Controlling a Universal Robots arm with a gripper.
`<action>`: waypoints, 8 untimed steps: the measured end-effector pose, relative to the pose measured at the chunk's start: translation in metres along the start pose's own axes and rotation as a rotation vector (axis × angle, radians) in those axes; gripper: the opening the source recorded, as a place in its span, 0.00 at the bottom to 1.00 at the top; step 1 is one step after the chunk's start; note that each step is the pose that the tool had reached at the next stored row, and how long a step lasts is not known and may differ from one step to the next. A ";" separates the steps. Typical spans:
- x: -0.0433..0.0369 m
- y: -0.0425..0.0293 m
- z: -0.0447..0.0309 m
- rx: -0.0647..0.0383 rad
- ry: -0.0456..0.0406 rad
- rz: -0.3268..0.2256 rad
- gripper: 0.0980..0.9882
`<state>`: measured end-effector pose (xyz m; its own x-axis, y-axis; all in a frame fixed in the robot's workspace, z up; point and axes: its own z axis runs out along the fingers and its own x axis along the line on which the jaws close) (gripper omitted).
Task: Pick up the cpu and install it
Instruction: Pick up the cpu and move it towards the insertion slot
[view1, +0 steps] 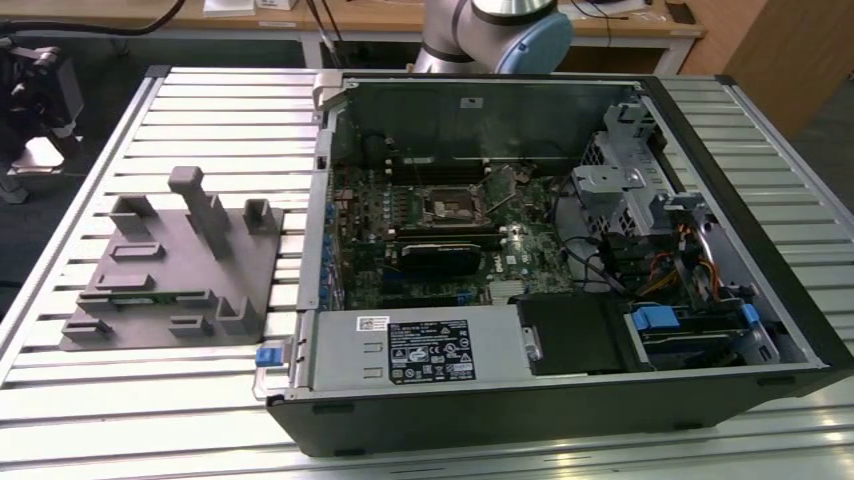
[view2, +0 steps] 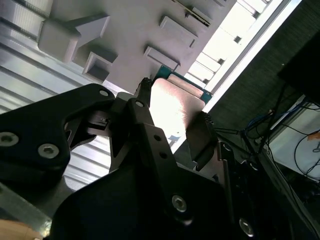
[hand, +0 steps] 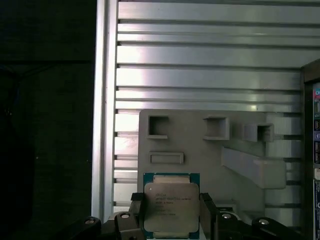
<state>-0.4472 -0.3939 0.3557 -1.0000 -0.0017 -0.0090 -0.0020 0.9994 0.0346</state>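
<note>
tool: in the first wrist view the tool (hand: 172, 214) is seen clenched on the cpu (hand: 171, 202), with one dark finger (hand: 138, 212) pressed to each of two opposite edges. the pale metal face is turned to that camera, and a green rim of substrate is visible around it. the same grip is recorded in the second wrist view, where the cpu (view2: 174, 105) is caught by its edges and glare is thrown off its face.

location: the cpu is carried in the air, apart from the grey fixture (hand: 200, 150) and the slatted counter (hand: 210, 65) behind it. in the exterior view the fixture (view1: 174, 265) lies on the counter, at the exterior view's left of the open computer case (view1: 561, 415). the socket (view1: 445, 207) sits on the motherboard (view1: 387, 280) inside the case. whether its frame is open cannot be told.

progress, judged: pick-up done, install not yet done.

risks, judged:
- only thin edges are gripped. a slip or tilt could be caused by a jolt, and the chip dropped onto counter or board.
- contacts could be bent if the cpu is set down rotated or skewed against the socket.
- the case walls and the drive cage (view1: 627, 170) stand near the socket. the tool could be knocked on them if lowered off line.
- seating would be blocked by a shut socket frame.
</note>
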 end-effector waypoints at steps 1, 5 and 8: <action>-0.0001 0.0003 -0.0021 0.000 0.0000 0.000 0.49; -0.0001 0.0016 -0.0114 0.000 0.0001 0.000 0.49; -0.0002 0.0028 -0.0194 0.000 0.0000 0.000 0.49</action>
<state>-0.4473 -0.3918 0.3751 -1.0000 -0.0017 -0.0090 -0.0020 0.9994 0.0346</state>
